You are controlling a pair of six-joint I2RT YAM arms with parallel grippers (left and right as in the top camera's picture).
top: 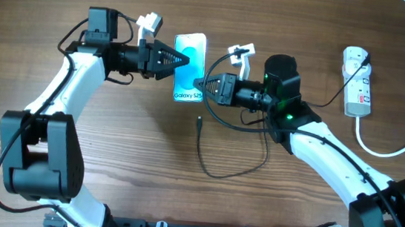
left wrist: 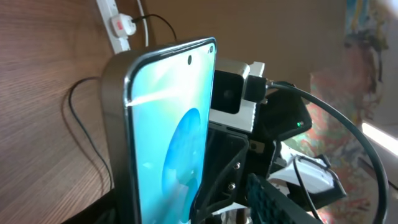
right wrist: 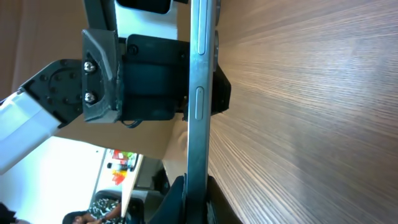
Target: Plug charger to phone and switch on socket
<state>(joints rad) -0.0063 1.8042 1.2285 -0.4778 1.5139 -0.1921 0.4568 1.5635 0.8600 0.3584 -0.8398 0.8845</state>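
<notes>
Phone [top: 191,53] gripped by closed right fingers, between open left fingers [top: 169,57]; charger [top: 199,128] lies loose nearby.

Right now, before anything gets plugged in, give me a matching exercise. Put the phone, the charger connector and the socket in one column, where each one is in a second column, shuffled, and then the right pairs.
Things:
1. phone
2. charger connector
3. socket

Places:
A. at the right side of the table
B. gripped by the right tool, between the left tool's open fingers
C. loose on the table just past the phone's Galaxy end, in neither tool

Pairs: 1-B, 2-C, 3-A
</notes>
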